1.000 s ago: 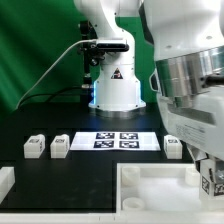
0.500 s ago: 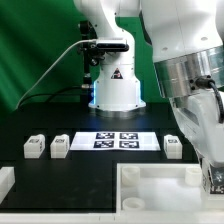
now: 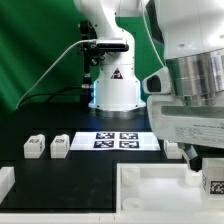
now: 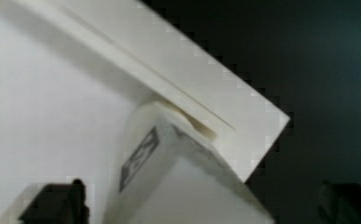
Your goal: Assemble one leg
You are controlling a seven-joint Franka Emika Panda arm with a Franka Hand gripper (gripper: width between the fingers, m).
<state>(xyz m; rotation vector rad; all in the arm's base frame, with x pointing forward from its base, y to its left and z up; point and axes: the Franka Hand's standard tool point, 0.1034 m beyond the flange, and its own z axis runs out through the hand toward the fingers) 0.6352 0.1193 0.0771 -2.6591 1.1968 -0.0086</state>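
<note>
Over panel (image 3: 160,180) corner: jaws (image 3: 213,178) open around tagged leg (image 3: 214,183); two legs (image 3: 35,147) beside marker board (image 3: 116,140).

The gripper (image 3: 213,181) stayed almost in place; its jaws opened.

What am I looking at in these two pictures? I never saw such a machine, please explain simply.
This is a robot arm that builds furniture from loose parts. One picture comes from a camera beside the table, the other from a camera on the arm's wrist. On the black table lie four small white legs, a flat marker board with four printed tags, and a large white panel with a raised rim. The arm's hand is low over that panel, with a tagged white piece at it. The hand is open, not gripping it.
</note>
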